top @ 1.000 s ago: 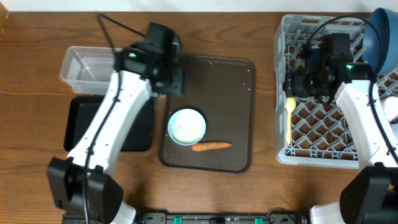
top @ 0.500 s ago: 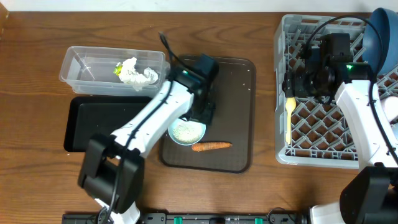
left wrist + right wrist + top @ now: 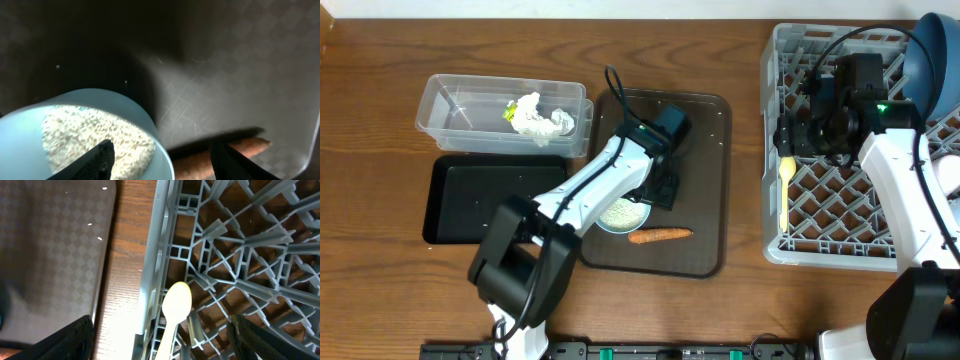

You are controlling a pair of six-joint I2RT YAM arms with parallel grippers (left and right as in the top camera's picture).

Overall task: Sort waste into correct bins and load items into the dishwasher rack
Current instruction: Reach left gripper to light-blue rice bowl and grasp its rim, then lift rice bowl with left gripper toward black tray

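Note:
The small light blue bowl (image 3: 618,213) with white rice (image 3: 85,137) sits on the brown tray, and the orange carrot piece (image 3: 660,236) lies just right of it. My left gripper (image 3: 659,197) hovers open over them. In the left wrist view, one finger (image 3: 100,161) is above the rice and the other (image 3: 231,161) is above the carrot (image 3: 200,162). Crumpled tissue and a yellow-green wrapper (image 3: 535,114) lie in the clear tub (image 3: 445,110). My right gripper (image 3: 790,140) stands open above the pale yellow spoon (image 3: 175,305), which rests in the grey rack (image 3: 840,205).
The black tray (image 3: 490,200) lies in front of the clear tub, left of the dark brown serving tray (image 3: 700,150). A large dark blue bowl (image 3: 932,60) stands in the rack's far right corner. Bare wood shows between the serving tray and the rack.
My left arm has swung from the clear tub to above the bowl and carrot, and the tissue and wrapper now show in the tub. The right arm has stayed put, with its jaws slightly wider.

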